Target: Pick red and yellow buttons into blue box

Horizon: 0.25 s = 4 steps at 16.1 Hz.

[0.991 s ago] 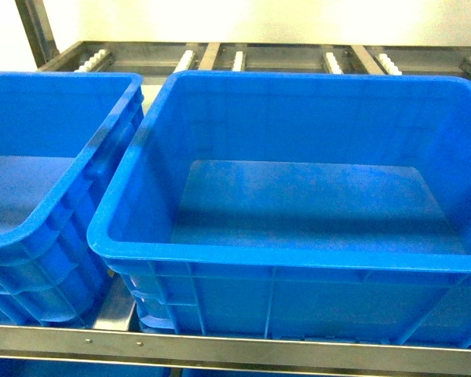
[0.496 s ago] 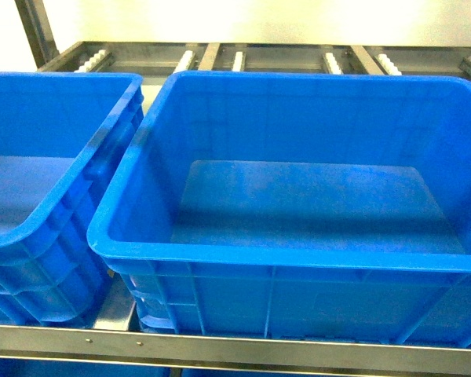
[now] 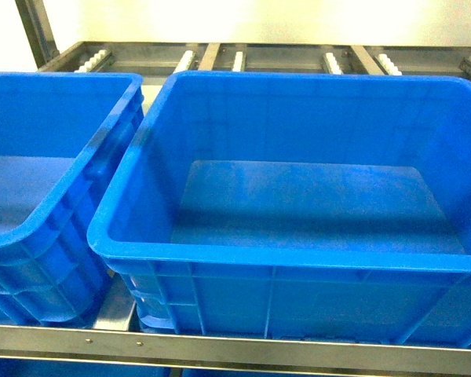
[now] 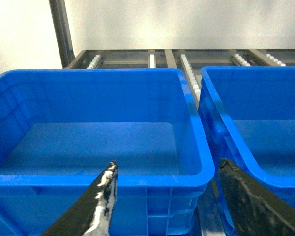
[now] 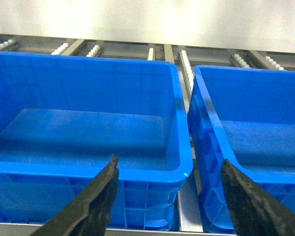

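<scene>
No red or yellow button shows in any view. A deep blue box (image 3: 298, 259) with a thick rim fills the middle of the head view, and its floor is bare. A second box like it (image 3: 55, 212) stands at the left, almost touching it. Neither gripper shows in the head view. My left gripper (image 4: 167, 163) is open and holds nothing, hanging just in front of the near rim of a blue box (image 4: 88, 174). My right gripper (image 5: 170, 160) is also open and holds nothing, in front of the gap between two boxes (image 5: 88, 169) (image 5: 246, 167).
The boxes rest on a steel rack with white rollers (image 3: 235, 59) showing behind them. A steel front rail (image 3: 220, 345) runs below the boxes. An upright steel post (image 3: 35, 31) stands at the back left, with a pale wall behind.
</scene>
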Motion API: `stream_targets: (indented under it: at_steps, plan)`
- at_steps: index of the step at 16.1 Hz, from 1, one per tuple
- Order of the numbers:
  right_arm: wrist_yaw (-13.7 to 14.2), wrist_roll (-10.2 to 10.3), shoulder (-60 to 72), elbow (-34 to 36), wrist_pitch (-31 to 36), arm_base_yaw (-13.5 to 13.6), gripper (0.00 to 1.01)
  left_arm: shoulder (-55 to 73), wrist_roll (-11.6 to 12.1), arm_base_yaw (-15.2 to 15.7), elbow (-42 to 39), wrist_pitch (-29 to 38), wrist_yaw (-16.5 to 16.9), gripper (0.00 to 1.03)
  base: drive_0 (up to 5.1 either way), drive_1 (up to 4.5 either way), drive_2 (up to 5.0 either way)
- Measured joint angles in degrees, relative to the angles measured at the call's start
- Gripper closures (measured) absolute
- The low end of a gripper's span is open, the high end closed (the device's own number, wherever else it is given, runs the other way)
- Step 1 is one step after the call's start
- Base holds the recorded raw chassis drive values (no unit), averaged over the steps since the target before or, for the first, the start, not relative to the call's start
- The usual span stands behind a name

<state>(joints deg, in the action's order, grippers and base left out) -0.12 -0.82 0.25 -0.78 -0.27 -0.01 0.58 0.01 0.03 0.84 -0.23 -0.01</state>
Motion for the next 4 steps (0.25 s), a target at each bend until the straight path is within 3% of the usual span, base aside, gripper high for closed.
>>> stream_targets:
  at_steps: [3,4]
  plan:
    - [0.0,0.0,0.0,0.0,0.02,0.0,0.07,0.0,0.0,0.0,0.0,0.02,0.0,0.08,0.0,0.0,0.0]
    - [0.0,0.02,0.0,0.0,0.02,0.0,0.02,0.0,0.02,0.0,0.0,0.02,0.0,0.04,0.0,0.0,0.0]
